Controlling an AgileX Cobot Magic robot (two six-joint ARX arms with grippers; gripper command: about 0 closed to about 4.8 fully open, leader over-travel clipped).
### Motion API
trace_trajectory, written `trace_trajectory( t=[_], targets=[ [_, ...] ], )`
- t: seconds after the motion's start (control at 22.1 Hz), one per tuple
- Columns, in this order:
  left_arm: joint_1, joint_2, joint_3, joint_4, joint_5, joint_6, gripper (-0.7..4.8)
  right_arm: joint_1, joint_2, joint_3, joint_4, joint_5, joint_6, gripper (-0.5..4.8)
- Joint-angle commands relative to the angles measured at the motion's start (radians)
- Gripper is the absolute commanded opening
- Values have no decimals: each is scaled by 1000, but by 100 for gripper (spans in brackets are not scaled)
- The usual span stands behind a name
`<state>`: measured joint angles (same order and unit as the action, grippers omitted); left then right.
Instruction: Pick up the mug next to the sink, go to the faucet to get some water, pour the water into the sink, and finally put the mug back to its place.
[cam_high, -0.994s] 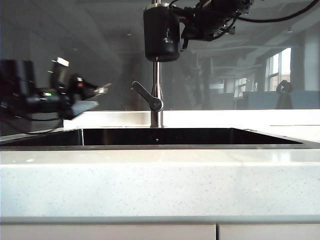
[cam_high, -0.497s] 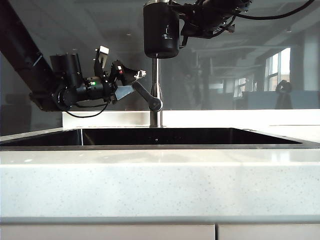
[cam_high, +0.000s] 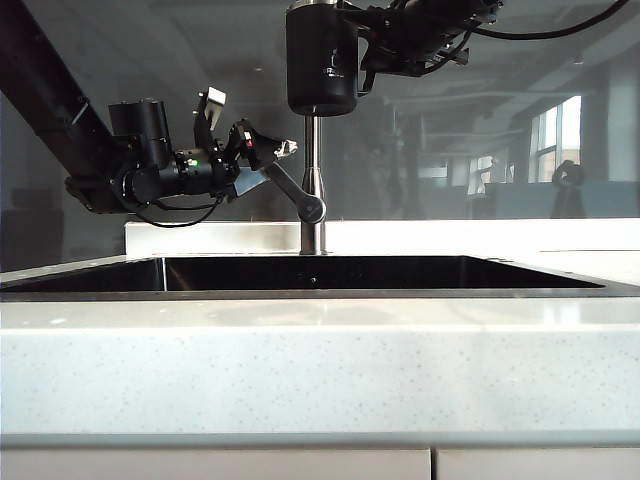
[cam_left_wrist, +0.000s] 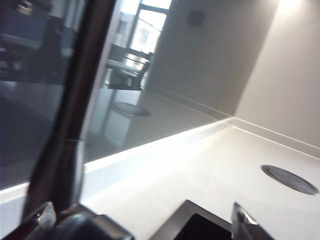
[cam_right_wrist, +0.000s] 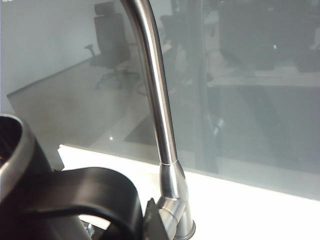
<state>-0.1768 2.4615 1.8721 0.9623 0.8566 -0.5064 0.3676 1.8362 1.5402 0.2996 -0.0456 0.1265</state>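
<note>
While the right end effector holds the mug up high in the top middle of the exterior view, the left end effector sits at the left middle of that view, right by the lever handle of the faucet.

The mug is upright, and it hangs in front of the top of the faucet pipe. The right end effector is pinching the mug by its black handle, which fills the lower left of the right wrist view.

The lever is the thing that matters now. It is a short bar that slants up and to the left from the pipe. Its free end points at the left end effector, which comes in from the left. Both fingers are spread wide. One fingertip shows just above the lever's end, and the other lies just under it, so the lever's end seems to sit between them. I cannot tell if they touch it yet.

The left arm is much nearer to the lever than the right arm, whose hand is busy with the mug anyway. I think the next move is to push the lever to start the water.

The sink lies below, dark and wide, sunk in the white desk.
</note>
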Motion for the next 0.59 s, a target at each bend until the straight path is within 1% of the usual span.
trace_trajectory(
  t=[0.05, 0.27, 0.59],
  targets=[
    [1, -3, 5, 27, 63, -16, 465, 2, -15, 10, 43, -1, 8, -1],
    [2, -4, 5, 32, 132, -35, 457, 2, -15, 10, 46, -1, 8, -1],
    [2, -5, 4, 124, 203, -151, 457, 2, -15, 10, 48, -2, 8, -1]
  ],
)
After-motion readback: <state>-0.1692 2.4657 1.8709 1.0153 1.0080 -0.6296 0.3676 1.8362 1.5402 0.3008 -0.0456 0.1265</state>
